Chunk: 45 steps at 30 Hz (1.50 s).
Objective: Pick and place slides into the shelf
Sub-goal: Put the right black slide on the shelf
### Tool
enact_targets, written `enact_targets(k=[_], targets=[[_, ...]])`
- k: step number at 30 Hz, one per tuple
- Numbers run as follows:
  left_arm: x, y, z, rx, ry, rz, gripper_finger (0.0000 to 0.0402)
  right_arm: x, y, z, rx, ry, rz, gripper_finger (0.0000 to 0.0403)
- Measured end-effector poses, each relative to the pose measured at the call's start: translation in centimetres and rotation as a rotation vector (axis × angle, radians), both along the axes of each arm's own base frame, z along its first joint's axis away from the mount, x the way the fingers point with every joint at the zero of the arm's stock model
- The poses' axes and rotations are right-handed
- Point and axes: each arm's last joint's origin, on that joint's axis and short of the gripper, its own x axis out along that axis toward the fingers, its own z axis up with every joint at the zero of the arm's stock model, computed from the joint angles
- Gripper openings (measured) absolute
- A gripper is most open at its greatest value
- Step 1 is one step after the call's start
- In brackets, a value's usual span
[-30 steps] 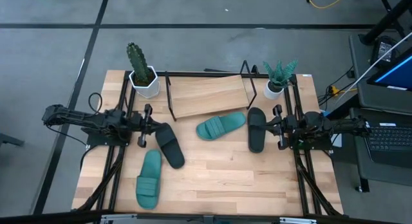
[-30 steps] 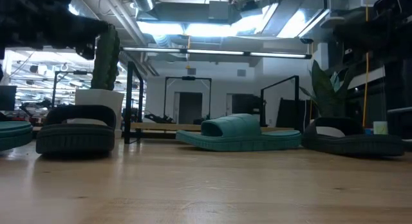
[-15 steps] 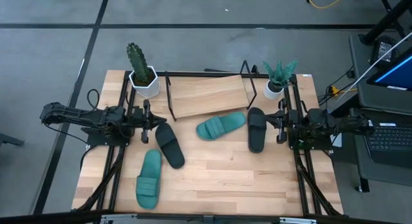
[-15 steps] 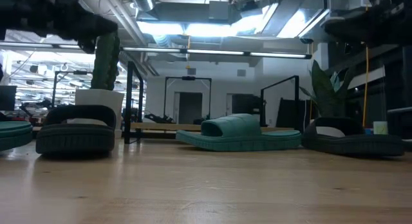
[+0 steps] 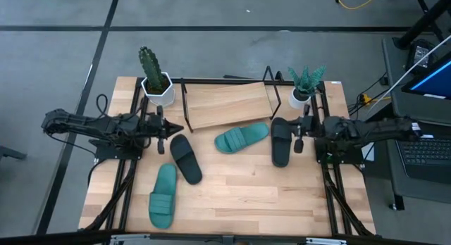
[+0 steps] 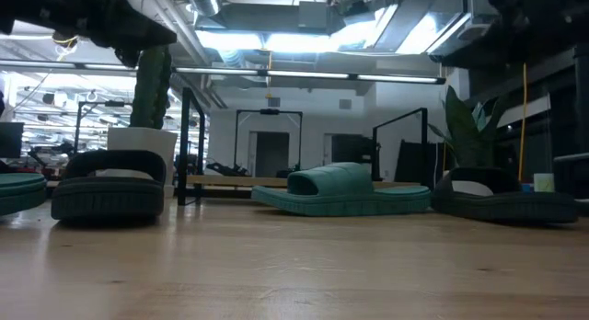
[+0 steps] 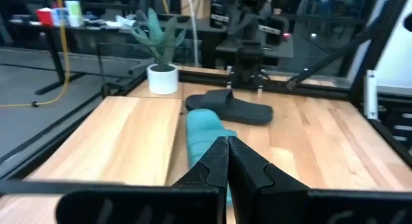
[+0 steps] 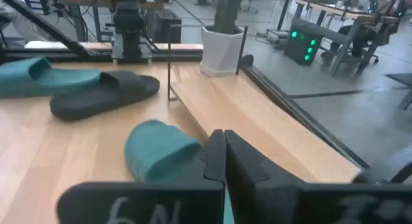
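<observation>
Four slides lie flat on the tabletop: a black one (image 5: 185, 158) and a teal one (image 5: 163, 196) at the left, a teal one (image 5: 242, 138) in the middle, a black one (image 5: 280, 141) at the right. The shelf (image 5: 227, 104) stands at the far edge with nothing on its slanted board. My left gripper (image 5: 176, 129) hovers shut above the left black slide's far end. In its wrist view my left gripper (image 7: 227, 147) points across at the middle teal slide (image 7: 206, 130). My right gripper (image 5: 294, 134) hovers shut beside the right black slide. My right gripper (image 8: 223, 143) holds nothing.
A cactus in a white pot (image 5: 153, 79) stands at the shelf's left end and a small green plant in a white pot (image 5: 303, 86) at its right end. Black frame rails (image 5: 134, 167) run along both table sides. Bare wood lies near the front edge (image 5: 261, 203).
Both arms have stayed at about the same height and tipped their grippers up from a downward slant toward level. The left gripper has shifted a little toward the far edge. The slides lie where they were.
</observation>
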Motion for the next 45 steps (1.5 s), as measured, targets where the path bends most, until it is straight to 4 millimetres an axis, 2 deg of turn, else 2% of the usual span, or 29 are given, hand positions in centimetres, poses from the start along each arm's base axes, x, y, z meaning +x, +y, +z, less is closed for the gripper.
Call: enact_targets(k=[4, 10, 15, 24, 29, 40, 45], targets=[[0.4, -0.1, 0.8, 0.000, 0.043, -0.025, 0.0000, 1.3, 0.1, 2.2, -0.004, 0.046, 0.003, 0.0003], [1.3, -0.3, 0.6, 0.005, 0.157, -0.030, 0.0000, 3.3, 0.4, 3.6, -0.003, 0.167, 0.052, 0.0003], [2.2, -1.2, -0.2, 0.018, 0.227, -0.206, 0.0000, 4.4, 0.9, 3.1, 0.064, 0.202, 0.148, 0.0003], [3.1, -2.3, -1.3, -0.002, 0.303, -0.233, 0.0000, 4.8, 1.0, 2.6, 0.112, 0.228, 0.155, 0.0003], [3.3, -3.0, -1.6, -0.028, 0.323, -0.361, 0.0000, 4.8, 1.0, 2.5, 0.113, 0.238, 0.155, 0.0003], [3.4, -3.2, -1.6, -0.003, 0.312, -0.312, 0.0000, 4.3, 1.7, 1.8, 0.154, 0.313, 0.135, 0.0002], [3.4, -3.2, -1.6, -0.002, 0.312, -0.306, 0.0000, 4.0, 2.4, 1.1, 0.104, 0.377, 0.082, 0.0002]])
